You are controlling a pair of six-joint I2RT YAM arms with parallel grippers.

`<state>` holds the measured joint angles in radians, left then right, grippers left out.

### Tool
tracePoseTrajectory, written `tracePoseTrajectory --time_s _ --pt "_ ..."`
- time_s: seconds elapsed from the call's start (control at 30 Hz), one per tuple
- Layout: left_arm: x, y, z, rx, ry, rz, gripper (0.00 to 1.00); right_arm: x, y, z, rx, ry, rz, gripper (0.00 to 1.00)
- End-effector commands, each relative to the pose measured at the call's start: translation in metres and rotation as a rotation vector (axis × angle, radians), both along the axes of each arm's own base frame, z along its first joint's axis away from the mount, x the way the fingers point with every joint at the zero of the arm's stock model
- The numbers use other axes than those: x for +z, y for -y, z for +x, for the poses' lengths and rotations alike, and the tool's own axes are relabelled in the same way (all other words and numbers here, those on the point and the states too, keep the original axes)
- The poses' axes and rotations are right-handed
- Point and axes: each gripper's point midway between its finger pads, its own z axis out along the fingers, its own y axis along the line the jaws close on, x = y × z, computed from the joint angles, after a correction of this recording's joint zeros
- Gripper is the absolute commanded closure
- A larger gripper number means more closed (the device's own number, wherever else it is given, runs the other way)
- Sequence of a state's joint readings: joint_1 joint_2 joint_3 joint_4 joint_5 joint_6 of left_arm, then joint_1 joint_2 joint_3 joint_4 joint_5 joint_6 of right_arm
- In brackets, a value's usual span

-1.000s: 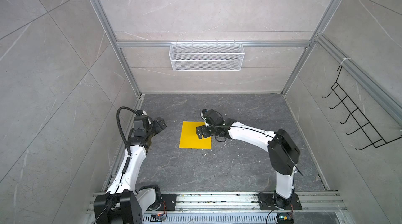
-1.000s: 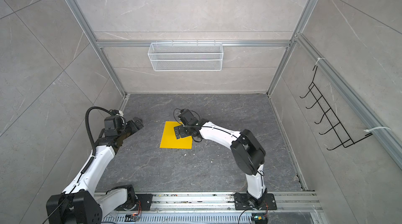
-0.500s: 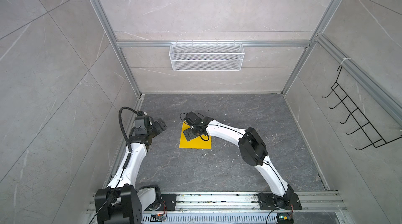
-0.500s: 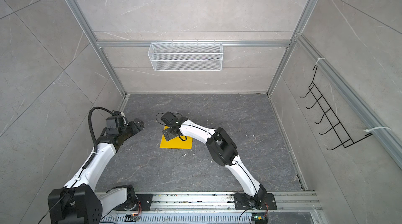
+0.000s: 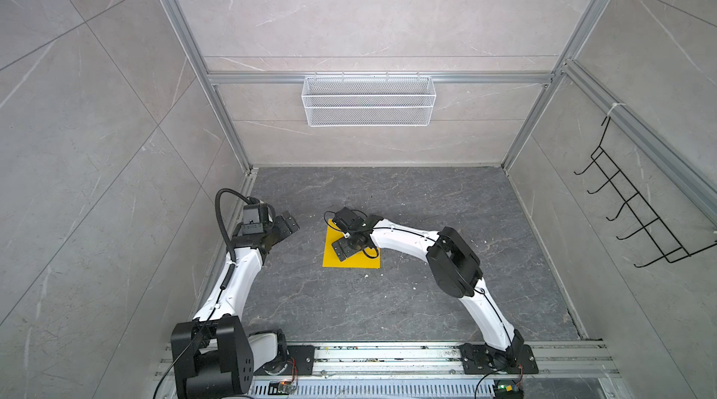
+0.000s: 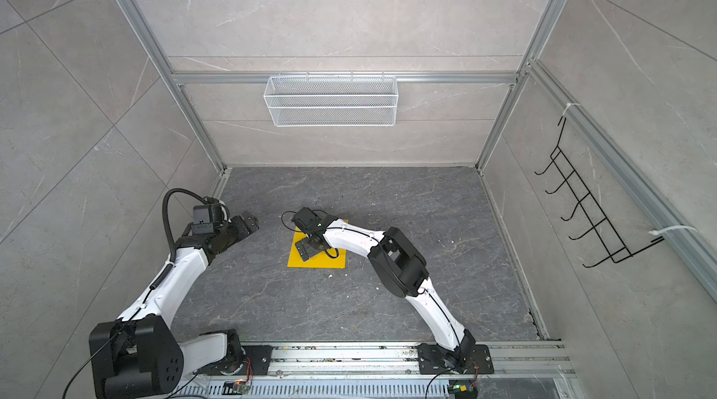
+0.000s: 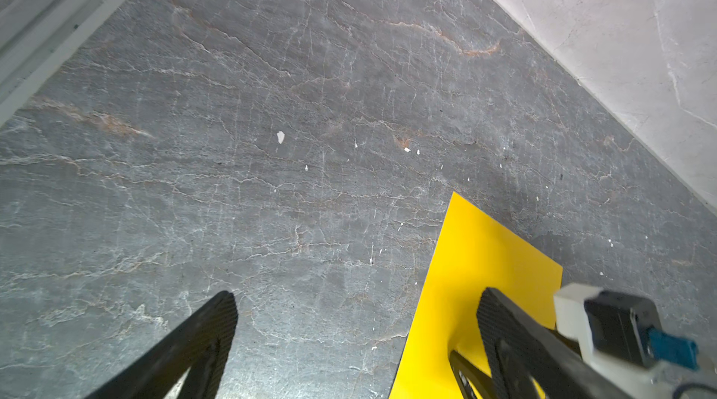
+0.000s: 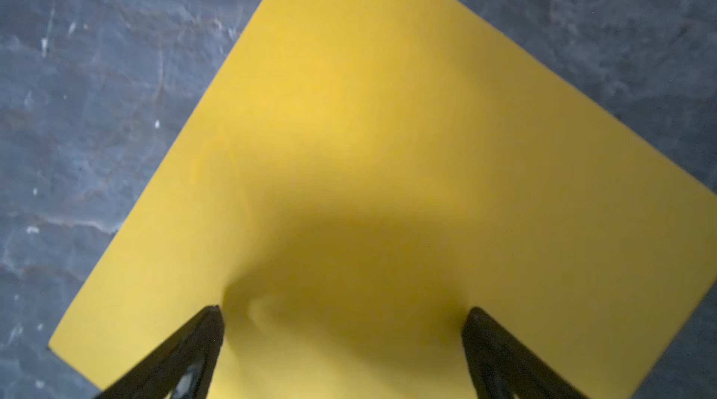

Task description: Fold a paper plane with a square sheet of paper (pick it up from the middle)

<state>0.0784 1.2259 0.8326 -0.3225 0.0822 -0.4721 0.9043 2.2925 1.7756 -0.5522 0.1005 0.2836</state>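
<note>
Square sheet of paper [image 8: 368, 125] is lying flat and unfolded on the tabletop [image 5: 426, 203]. Risk I'm seeing: jaws closing flat on thin paper could skid without pinching up a ridge, or crumple it off-centre and spoil later creases. Right gripper [image 8: 343, 313] is sitting spread fully wide over the sheet's middle, tips apparently touching it, gripping nothing; a small pucker [image 8: 258, 311] is showing by one tip. Left gripper [image 5: 287, 222] is hovering wide open over bare tabletop beside the sheet, holding nothing.

square sheet of paper [image 8: 364, 137] | bright yellow, unfolded | flat on floor (slight wrinkle)
</note>
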Motion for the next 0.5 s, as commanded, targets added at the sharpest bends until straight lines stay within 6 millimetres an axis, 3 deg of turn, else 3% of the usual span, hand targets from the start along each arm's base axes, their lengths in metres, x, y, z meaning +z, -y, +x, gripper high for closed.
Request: tracePoseTrajectory --time_s 0.0,0.13,0.2,0.33,0.4,0.47 --pt "0.012 0.008 0.007 -0.037 0.012 -0.031 0.0 -0.04 0.031 -0.049 0.002 -0.178 -0.065 0.01" --pt "0.006 0.018 0.008 -0.057 -0.017 -0.084 0.0 -0.041 0.04 -0.071 0.006 -0.202 -0.042 0.01" --pt "0.0 0.026 0.007 -0.076 -0.039 -0.118 0.0 -0.028 0.037 -0.069 0.005 -0.185 -0.01 0.02" --pt "-0.009 0.055 0.006 -0.147 -0.092 -0.145 0.0 0.039 0.028 -0.049 -0.04 -0.047 0.133 0.01" --pt "-0.013 0.075 0.003 -0.211 -0.13 -0.121 0.0 0.069 0.037 -0.037 -0.101 0.022 0.203 0.01" --pt "-0.019 0.104 -0.003 -0.321 -0.179 -0.09 0.0 0.086 0.055 -0.028 -0.176 0.044 0.253 0.01"
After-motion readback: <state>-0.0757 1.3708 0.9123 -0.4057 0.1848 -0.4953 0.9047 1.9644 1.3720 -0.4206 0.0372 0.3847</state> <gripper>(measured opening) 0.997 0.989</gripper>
